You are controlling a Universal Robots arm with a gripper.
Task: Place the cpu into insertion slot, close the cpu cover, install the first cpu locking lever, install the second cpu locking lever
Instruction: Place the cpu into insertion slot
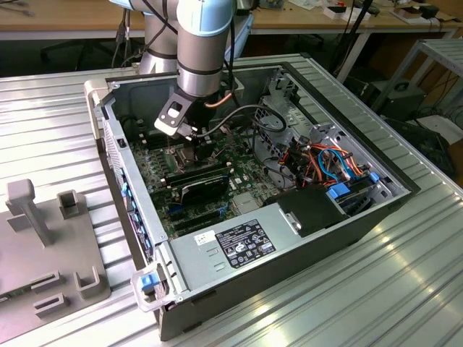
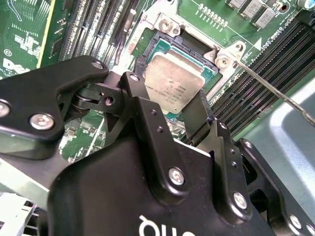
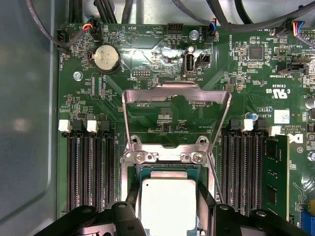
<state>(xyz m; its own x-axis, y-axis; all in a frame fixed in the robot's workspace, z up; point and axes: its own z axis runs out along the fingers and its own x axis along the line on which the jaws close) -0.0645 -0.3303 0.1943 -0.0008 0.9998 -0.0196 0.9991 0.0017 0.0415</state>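
Black gripper [image 2: 170, 91] grips the cpu [image 2: 173, 78] at the insertion slot [image 2: 184, 45].

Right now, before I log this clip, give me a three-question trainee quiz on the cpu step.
1. True or false: the cover stands open, clear of the slot.
2. The claw is shut on: A) a memory stick, B) the cpu, C) a cable.
3. Name the round silver part on the board in the first wrist view.
Key: 1 true; 2 B; 3 coin battery.
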